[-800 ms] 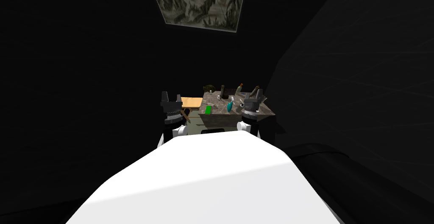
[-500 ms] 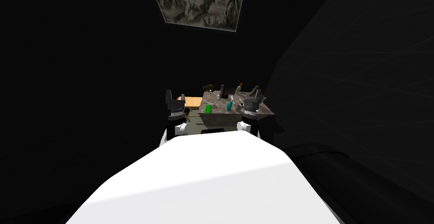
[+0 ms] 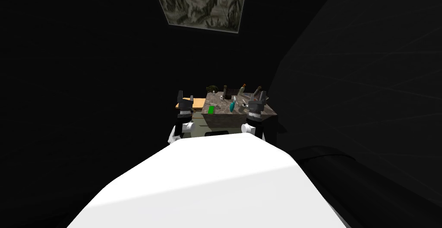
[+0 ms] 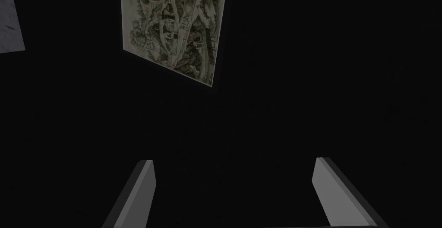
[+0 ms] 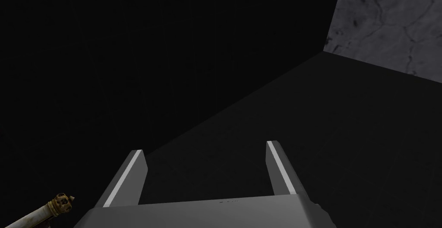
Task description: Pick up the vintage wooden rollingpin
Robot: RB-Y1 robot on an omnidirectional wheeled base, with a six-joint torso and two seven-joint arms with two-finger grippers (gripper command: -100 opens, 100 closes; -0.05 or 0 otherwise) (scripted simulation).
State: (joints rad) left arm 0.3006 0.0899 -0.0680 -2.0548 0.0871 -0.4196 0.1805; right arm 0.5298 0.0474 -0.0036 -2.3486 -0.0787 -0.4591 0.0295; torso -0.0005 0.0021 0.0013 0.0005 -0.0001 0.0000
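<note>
The table (image 3: pixel 224 115) ahead is crowded with small things, too small to name for sure. A slim pale rod lying flat just behind the green block (image 3: pixel 211 109), near the table's left edge, looks the likeliest pin (image 3: pixel 212 104), but that is a guess. The teal bottle (image 3: pixel 232 104) stands near it towards the middle, and taller bottles line the far edge. Both hands are released and empty. The left gripper (image 4: pixel 234 161) has its fingers spread wide and hangs over the tan side table (image 3: pixel 195 103) just beside the main one. The right gripper (image 5: pixel 204 147), fingers likewise parted, hangs over the table's right side, with a pale neck capped in brown (image 5: pixel 47 210) close by its body, probably one of the bottles. A wooden pin should be stiff and fairly light, with no risk of breaking, but it is round and smooth, so it may roll off at a nudge or twist in thin blade fingers. I judge the best hold to be from above, with the fingers straddling the thick barrel at its middle and crosswise to its length, not on the narrow end handles, where it would tip. The left gripper stands nearer, and the green block leaves little room on the near side.
</note>
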